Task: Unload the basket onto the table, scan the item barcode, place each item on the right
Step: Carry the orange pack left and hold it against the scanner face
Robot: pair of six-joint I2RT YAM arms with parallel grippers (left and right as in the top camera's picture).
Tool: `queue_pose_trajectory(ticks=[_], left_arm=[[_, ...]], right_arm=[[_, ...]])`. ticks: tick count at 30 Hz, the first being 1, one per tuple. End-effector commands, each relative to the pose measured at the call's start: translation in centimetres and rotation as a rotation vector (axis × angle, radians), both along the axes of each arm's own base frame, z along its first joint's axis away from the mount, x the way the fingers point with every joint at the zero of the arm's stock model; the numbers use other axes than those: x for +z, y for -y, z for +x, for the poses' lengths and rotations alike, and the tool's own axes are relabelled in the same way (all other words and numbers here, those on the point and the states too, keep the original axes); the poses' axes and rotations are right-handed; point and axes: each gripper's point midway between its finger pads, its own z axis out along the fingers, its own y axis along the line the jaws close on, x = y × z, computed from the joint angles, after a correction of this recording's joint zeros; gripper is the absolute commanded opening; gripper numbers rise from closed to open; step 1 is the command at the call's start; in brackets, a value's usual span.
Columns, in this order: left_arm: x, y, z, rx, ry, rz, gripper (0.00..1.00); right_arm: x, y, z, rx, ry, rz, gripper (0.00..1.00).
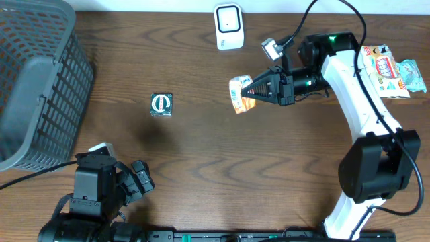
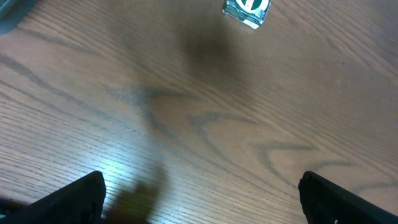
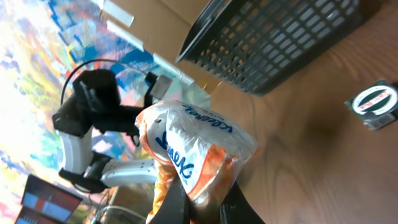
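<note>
Overhead view: left gripper (image 1: 141, 177) is hovering over the near-left of the brown wooden table (image 1: 215, 161), jaws spread wide, grasping nothing. Right arm is stretching leftward, and its right gripper (image 1: 247, 91) is clenching the orange-and-white plastic tissue packet (image 1: 236, 94), near the white upright scanner (image 1: 228, 27).

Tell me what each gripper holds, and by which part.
The right gripper is shut on the tissue pack, pinching it at one end. The left gripper is open and holds nothing.
</note>
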Motion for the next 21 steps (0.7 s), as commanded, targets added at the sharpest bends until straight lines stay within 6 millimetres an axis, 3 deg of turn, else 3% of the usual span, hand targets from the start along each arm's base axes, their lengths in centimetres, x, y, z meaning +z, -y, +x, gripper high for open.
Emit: queue_pose_trajectory(ticks=[1,7,21], left_arm=[[0.0,-0.2,-0.1,0.006,0.002,0.009,0.97],[0.0,-0.2,-0.1,0.006,0.002,0.009,0.97],[0.0,-0.2,-0.1,0.006,0.002,0.009,0.98]], right_arm=[[-1.3,1.0,2.1,-0.055,-0.060,0.044,0.01],[-3.5,2.4,4.5,-0.102,-0.157,0.032,0.01],[-4.0,2.0,4.5,-0.090,-0.136,0.023,0.01]])
